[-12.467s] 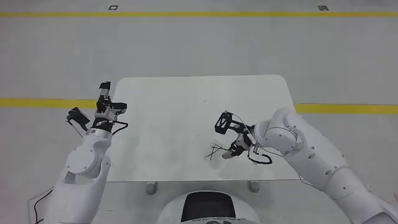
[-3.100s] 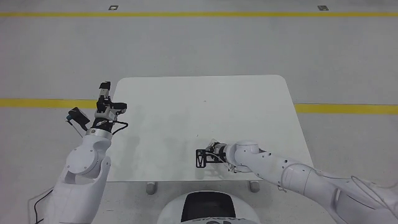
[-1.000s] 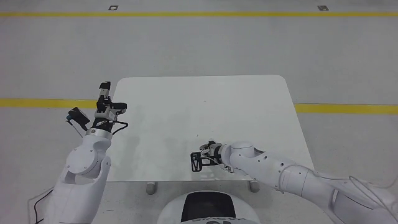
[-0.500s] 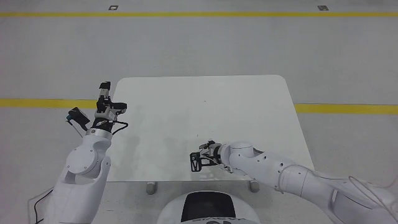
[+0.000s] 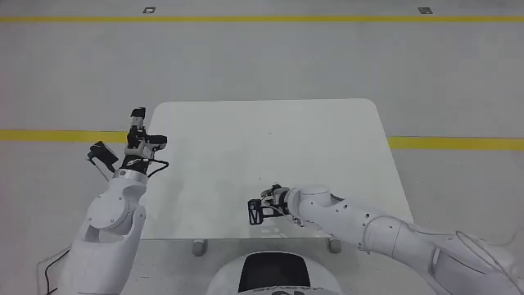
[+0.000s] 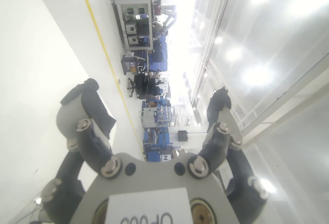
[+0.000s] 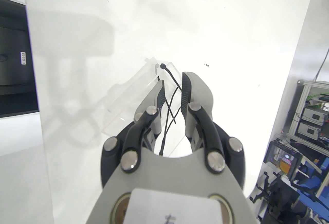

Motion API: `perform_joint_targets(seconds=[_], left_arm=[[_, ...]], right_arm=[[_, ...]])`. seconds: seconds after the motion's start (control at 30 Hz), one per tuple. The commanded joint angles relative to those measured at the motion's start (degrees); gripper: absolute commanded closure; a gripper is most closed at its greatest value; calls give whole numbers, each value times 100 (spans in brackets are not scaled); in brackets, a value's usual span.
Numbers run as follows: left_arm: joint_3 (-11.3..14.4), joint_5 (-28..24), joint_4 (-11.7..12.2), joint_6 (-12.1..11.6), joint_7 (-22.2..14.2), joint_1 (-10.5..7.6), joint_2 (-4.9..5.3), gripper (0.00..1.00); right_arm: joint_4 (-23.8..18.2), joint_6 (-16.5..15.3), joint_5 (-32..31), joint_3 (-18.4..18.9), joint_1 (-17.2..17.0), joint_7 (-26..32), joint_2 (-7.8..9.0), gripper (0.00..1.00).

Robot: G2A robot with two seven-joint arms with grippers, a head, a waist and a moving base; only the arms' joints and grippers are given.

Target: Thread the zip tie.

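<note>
In the top view, a white table [image 5: 246, 123] is being shown in the middle of the frame. The left claw [image 5: 139, 131] is being held up at the middle left, just off the table's left edge. The right claw [image 5: 260, 211] is being held low over the table in the lower middle of the frame, near the table's front edge.

In the left wrist view, the left claw [image 6: 154, 88] is being held with its fingers spread wide, pointing out at the room.

In the right wrist view, the right claw [image 7: 172, 88] is being held over the table with its fingers a little apart. Thin black zip ties [image 7: 167, 109] are being seen crossing in the gap between the fingers. One head [image 7: 162, 65] is sticking out just past the fingertips. A clear plastic piece [image 7: 123, 99] is lying on the table under the claw. It cannot be told if the ties are being touched by a finger.
</note>
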Motion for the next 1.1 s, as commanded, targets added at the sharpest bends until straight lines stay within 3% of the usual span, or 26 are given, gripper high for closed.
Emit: perform_joint_targets(seconds=[0.0, 0.1, 0.37, 0.6, 0.73, 0.8, 0.9, 1.07], left_arm=[[0, 0, 0, 0, 0, 0, 0, 0], [0, 0, 0, 0, 0, 0, 0, 0], [0, 0, 0, 0, 0, 0, 0, 0], [0, 0, 0, 0, 0, 0, 0, 0], [0, 0, 0, 0, 0, 0, 0, 0], [0, 0, 0, 0, 0, 0, 0, 0], [0, 0, 0, 0, 0, 0, 0, 0], [0, 0, 0, 0, 0, 0, 0, 0]], right_arm=[[6, 0, 0, 0, 6, 0, -5, 95], [15, 0, 0, 0, 11, -4, -8, 100], [-9, 0, 0, 0, 23, -16, 24, 100], [-325, 0, 309, 70, -11, 125, 275, 92], [-616, 0, 952, 0, 117, 539, 474, 91], [-759, 0, 1222, 0, 200, 856, 565, 97], [-954, 0, 1717, 0, 285, 1360, 655, 95], [-1156, 0, 2342, 0, 429, 2162, 681, 92]])
